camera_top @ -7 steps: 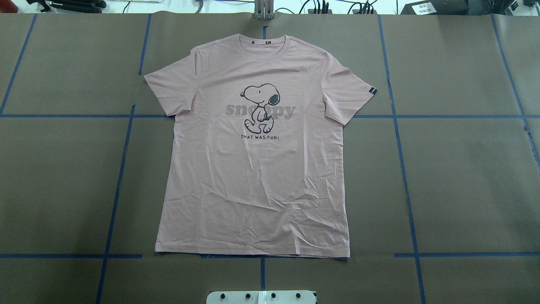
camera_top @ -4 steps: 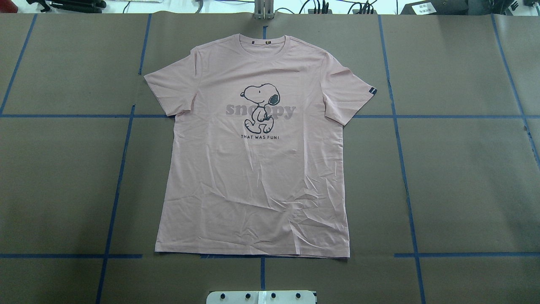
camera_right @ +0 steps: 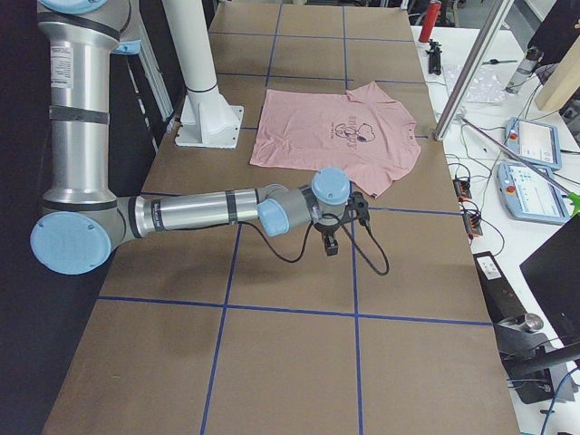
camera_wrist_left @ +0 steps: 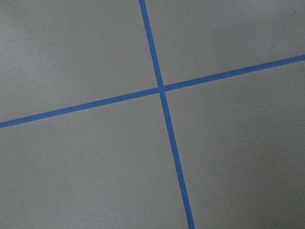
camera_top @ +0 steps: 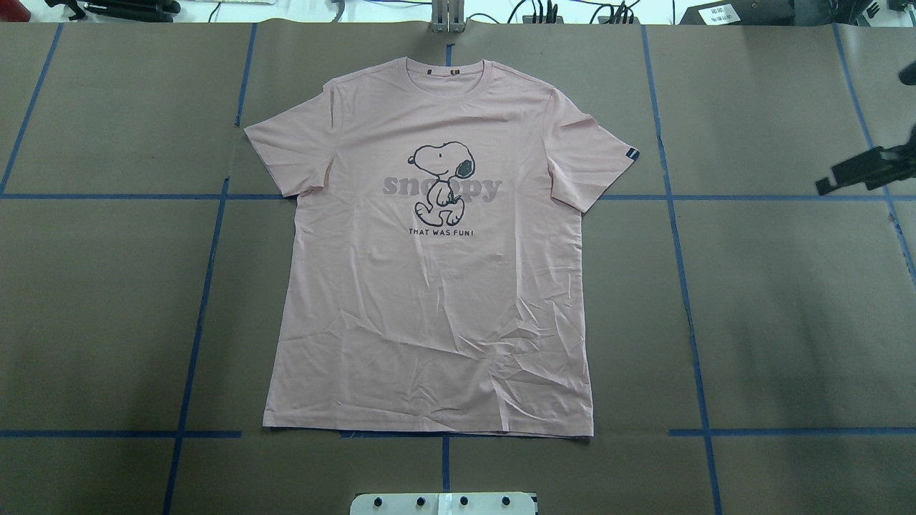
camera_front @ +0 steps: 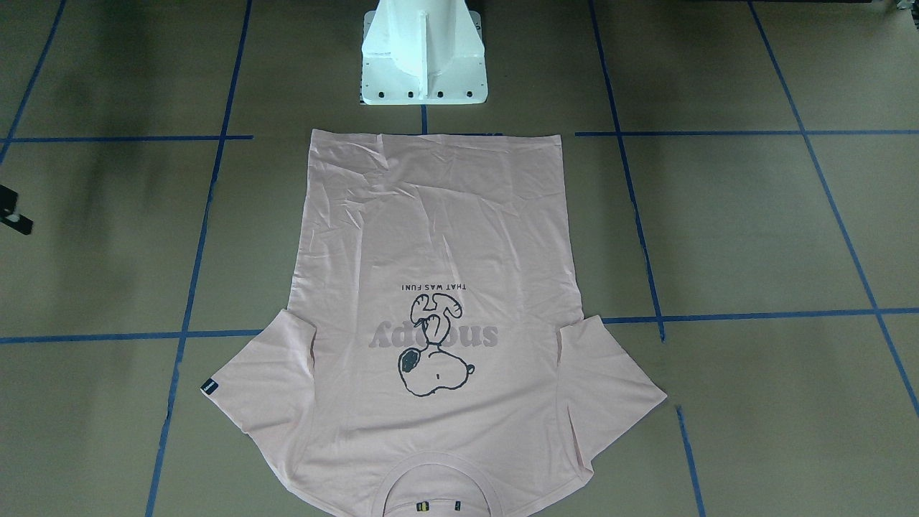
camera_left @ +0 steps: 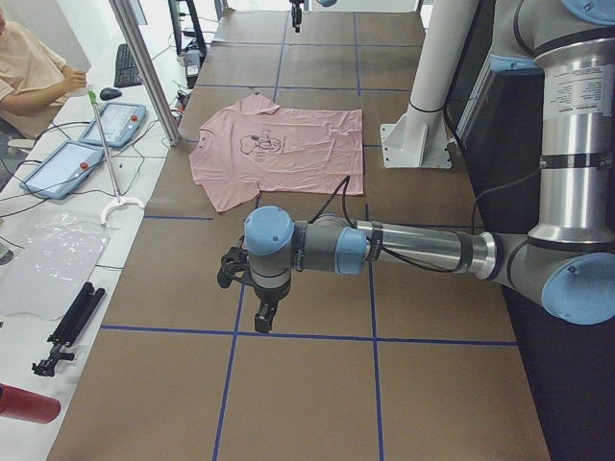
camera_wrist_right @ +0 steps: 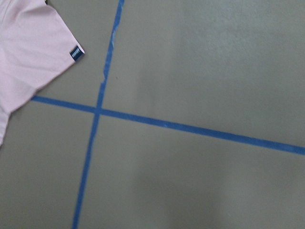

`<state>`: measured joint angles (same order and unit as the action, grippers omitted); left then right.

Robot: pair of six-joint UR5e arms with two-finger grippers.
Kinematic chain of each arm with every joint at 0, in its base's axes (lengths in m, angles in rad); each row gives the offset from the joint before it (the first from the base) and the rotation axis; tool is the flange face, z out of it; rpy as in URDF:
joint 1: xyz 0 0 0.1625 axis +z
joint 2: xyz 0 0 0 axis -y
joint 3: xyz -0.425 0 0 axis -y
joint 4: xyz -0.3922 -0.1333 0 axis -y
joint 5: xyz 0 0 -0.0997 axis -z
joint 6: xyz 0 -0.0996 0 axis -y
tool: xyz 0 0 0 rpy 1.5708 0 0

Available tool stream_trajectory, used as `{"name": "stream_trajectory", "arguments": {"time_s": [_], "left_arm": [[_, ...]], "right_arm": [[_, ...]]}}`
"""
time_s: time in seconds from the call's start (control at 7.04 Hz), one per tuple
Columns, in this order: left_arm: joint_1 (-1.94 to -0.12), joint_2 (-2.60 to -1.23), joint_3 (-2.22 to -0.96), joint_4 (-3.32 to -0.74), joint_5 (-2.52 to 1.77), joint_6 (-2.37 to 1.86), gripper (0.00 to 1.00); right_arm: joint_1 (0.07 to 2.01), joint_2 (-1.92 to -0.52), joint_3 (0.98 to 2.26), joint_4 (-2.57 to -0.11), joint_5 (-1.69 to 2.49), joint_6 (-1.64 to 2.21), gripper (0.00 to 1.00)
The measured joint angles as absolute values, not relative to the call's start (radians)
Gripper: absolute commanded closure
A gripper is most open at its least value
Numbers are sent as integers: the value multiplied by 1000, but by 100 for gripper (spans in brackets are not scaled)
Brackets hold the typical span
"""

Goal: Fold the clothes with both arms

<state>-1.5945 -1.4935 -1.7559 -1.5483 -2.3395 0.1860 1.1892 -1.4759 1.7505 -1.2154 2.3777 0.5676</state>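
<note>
While the shirt [camera_top: 429, 286] lies flat on the bench [camera_top: 787, 322] just before the base [camera_top: 444, 503], our left gripper [camera_left: 261, 320] and right gripper [camera_top: 830, 182] hover far either side of it; open or closed, we cannot tell

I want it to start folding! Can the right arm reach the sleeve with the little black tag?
Probably yes. The right hand hangs over the table out past that sleeve, and nothing lies between them.
</note>
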Motion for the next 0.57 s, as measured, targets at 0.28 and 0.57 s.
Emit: {"name": "stream_trajectory", "arguments": {"time_s": [0.28,0.57], "left_arm": [[-1594,-1493,-1758,-1552,-2340,188,0],[-1594,-1494,-1774,-1554,-2341,187,0]], "right_arm": [[993,-1265,1677,-1198,2101,961,2],[876,-1089,1500,-1195,1840,1228,15]]}}
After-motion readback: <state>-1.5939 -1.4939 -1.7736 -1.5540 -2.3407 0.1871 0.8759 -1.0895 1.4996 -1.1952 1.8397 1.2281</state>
